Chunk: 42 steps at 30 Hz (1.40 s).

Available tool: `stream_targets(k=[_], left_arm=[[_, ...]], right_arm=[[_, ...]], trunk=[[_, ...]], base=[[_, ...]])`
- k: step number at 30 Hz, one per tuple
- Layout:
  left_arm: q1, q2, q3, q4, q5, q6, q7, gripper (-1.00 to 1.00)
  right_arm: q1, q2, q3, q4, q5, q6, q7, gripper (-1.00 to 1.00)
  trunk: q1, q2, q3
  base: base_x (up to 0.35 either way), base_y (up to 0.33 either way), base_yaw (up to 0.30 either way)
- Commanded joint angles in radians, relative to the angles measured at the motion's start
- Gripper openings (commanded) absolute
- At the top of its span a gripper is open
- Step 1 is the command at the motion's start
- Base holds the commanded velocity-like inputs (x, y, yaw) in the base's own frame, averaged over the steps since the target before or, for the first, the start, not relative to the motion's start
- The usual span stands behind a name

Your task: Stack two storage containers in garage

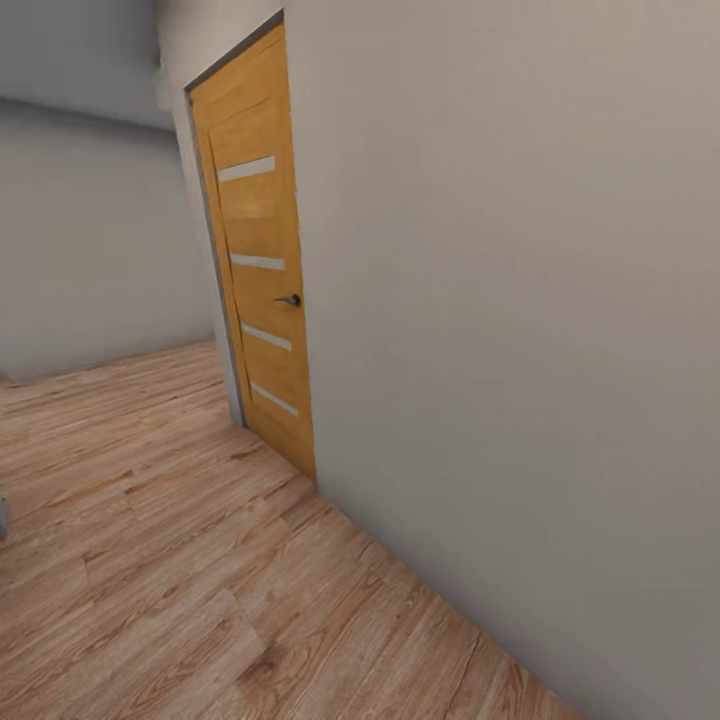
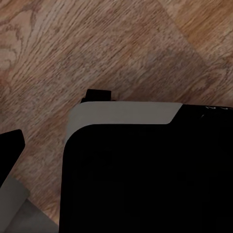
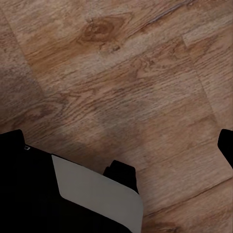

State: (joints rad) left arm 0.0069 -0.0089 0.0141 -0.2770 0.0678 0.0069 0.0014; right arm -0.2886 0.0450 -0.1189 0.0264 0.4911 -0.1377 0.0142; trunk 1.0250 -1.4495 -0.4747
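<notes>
1. the head view looks along a wood plank floor (image 1: 150,560) beside a plain grey wall (image 1: 520,300), with a closed orange wooden door (image 1: 258,270) and its dark handle (image 1: 290,299).
2. no storage container is in sight here, so where they are cannot be told from these pictures.
3. both wrist views look down on plank flooring past the robot's dark base (image 2: 145,179).
4. whether either gripper is open, closed or holding anything cannot be told.
5. judging by this, the robot is in transit; both the carrying and the stacking in the garage seem left to do.
</notes>
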Motion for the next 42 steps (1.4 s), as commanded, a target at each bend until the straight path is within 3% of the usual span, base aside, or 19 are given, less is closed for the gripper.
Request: stream_targets(k=[1,15,26,42], left_arm=[[0.001,0.000,0.001,-0.002,0.007,0.001,0.000,1.00],[0.001,0.000,0.001,-0.002,0.007,0.001,-0.006,1.00],[0.001,0.000,0.001,-0.001,0.007,0.001,-0.011,1.00],[0.001,0.000,0.001,-0.001,0.007,0.001,-0.011,1.00]], right_arm=[[-0.001,0.000,-0.008,0.003,0.006,-0.005,0.001,1.00],[-0.001,0.001,-0.007,0.003,0.007,-0.003,0.003,1.00],[-0.001,0.002,-0.007,0.003,0.007,-0.002,0.003,1.00],[-0.001,0.001,-0.008,0.003,0.007,-0.003,0.001,1.00]], trunk=[[0.000,0.000,-0.001],[0.000,0.000,-0.001],[0.000,0.000,-0.001],[0.000,0.000,-0.001]], base=[[0.000,0.000,0.029],[0.033,0.000,0.003],[0.314,0.000,0.025],[0.328,0.000,0.242]])
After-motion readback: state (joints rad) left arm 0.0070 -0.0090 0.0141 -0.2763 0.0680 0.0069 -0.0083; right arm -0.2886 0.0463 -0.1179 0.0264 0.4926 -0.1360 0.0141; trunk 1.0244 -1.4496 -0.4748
